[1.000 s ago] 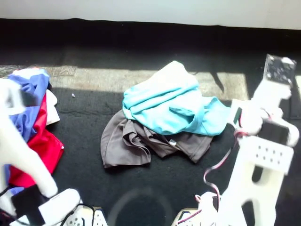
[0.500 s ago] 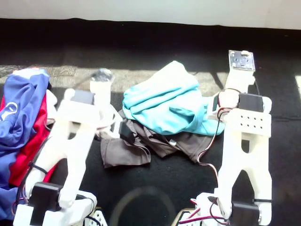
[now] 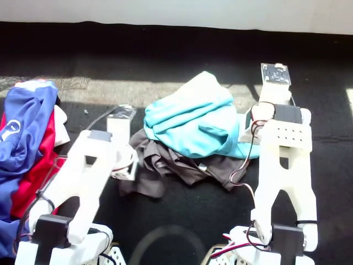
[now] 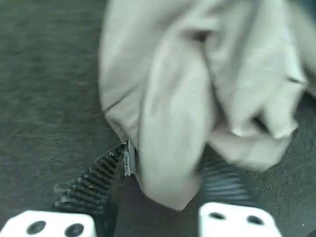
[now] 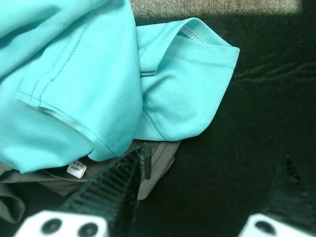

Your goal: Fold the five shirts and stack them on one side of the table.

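I hold the left claw (image 4: pixel 168 165) pressed onto a thick fold of the grey shirt (image 4: pixel 197 89), at the shirt's edge nearest the left arm. Cloth fills the gap between the jaws, but they are still closing, so I judge the grip not yet firm enough to drag or lift.

The grey shirt lies bunched at mid-bench, with the turquoise shirt (image 3: pixel 190 118) draped over its far part. That overlap explains the edge grip: the lower garment must come free before I can fold it.

The right claw (image 5: pixel 212 163) is spread and grips nothing. It hangs over bare bench (image 5: pixel 256 98), just beside the turquoise shirt's edge, well placed to pin or take that garment.

The blue shirt (image 3: pixel 25 124) and the red shirt (image 3: pixel 47 168) lie heaped and unfolded at the left side of the bench.

Judgement: the task is at an early stage, as no folded stack exists yet.
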You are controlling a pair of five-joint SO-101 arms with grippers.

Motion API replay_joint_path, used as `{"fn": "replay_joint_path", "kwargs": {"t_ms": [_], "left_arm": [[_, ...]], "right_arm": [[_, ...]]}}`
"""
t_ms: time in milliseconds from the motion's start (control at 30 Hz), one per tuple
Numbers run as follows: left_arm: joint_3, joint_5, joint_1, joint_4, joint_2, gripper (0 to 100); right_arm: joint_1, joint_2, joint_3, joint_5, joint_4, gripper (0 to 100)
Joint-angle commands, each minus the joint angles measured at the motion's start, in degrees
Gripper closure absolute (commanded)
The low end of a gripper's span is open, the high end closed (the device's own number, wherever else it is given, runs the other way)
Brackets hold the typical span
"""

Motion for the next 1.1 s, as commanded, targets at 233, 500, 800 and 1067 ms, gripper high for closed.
{"fn": "replay_joint_path", "kwargs": {"t_ms": [233,500,800,1067], "left_arm": [[-14.7,-3.3,-34.1,8.4,-2.0,99],[-47.5,-4.8,-55.7,23.4,-2.1,99],[-75.0,-8.0,-67.4,25.3,-2.1,99],[-80.3,-7.7,-72.5,24.1,-2.0,99]], "right_arm": [[-0.4,0.7,-3.0,0.1,-0.4,62.8],[-6.9,0.7,1.1,0.1,-10.2,62.8],[-19.0,0.7,5.6,0.1,-15.6,62.8],[-31.6,0.7,9.5,0.1,-22.1,62.8]]}}
